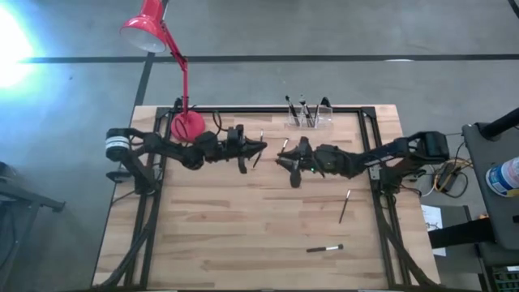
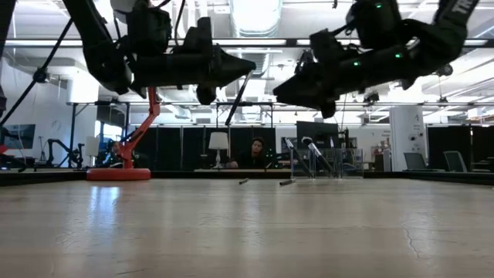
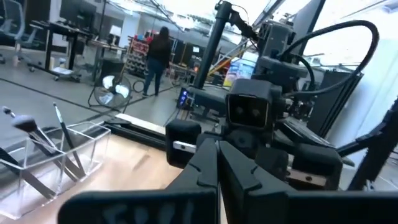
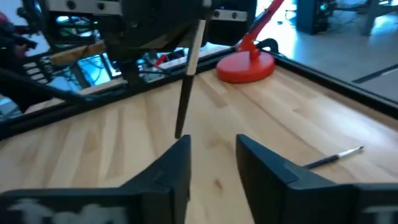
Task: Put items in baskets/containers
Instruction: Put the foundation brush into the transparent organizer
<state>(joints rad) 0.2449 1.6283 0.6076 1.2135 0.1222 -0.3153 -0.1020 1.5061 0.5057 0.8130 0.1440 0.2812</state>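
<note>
We work over a pale wooden table (image 1: 243, 219) with a dark frame along its edges, standing on a grey concrete floor. A red lamp (image 1: 185, 122) sits on the far left corner. Against the far edge stands the clear organiser (image 1: 308, 118), already holding several brushes upright. The low view looks across into a large hall with ceiling lights, desks and a seated person (image 2: 257, 152); the left wrist view shows another person (image 3: 155, 57) standing well off.

Both our arms hover above the table's far half, tips facing each other, near but apart. Our left gripper (image 1: 261, 147) has its fingers clamped together on a brush (image 1: 257, 156), which hangs slanting down from the tip, clear of the wood. Our right gripper (image 4: 211, 163) faces that brush with its fingers apart and nothing between them.

Loose brushes lie on the wood: one (image 1: 285, 144) between the gripper tips, one (image 1: 344, 206) towards the right edge, one (image 1: 324, 248) near the front. The left part of the table lies bare.
</note>
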